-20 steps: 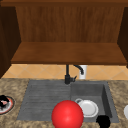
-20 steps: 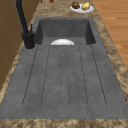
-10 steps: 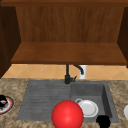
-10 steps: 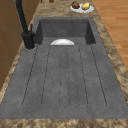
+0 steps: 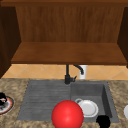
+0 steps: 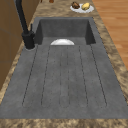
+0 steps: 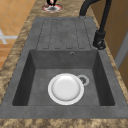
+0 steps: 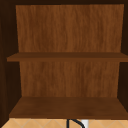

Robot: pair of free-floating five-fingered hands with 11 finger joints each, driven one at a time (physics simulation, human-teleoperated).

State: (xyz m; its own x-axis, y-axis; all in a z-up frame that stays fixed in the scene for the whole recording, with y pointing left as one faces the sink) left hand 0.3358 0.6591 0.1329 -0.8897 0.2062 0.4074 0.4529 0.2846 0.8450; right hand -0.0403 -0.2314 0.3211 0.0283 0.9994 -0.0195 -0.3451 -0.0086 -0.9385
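– Black at the bottom edge of the front view, to the right: is that the right hand [image 5: 103, 121]?

– Yes. It shows as a dark rounded shape low in front of the sink's near right corner. Whether it is clenched, released or grasping anything, I cannot tell.

– What lies nearest to it?

– The white plate [image 5: 88, 108]. It lies flat on the floor of the sink basin [image 5: 106, 97], towards the near side. From the right side view it sits just beside the drain [image 7: 83, 80] and partly covers it. The hand and the plate look apart.

– And the big round thing?

– A red ball [image 5: 67, 115], left of the hand, overlapping the plate's left edge and the near rim of the grey sink in the front view.

– The rest of the sink?

– A ribbed drainboard [image 5: 42, 97] takes the left half. The black faucet [image 5: 67, 75] stands upright at the back, between drainboard and basin, with its spout curving right.

– On the counter?

– At the far left, a red-rimmed plate [image 5: 8, 106] lies under the dark left hand. At the far right, a white dish [image 6: 81, 9] holds a brown piece and a yellow one.

– Above?

– A wooden cabinet shelf [image 8: 67, 107].
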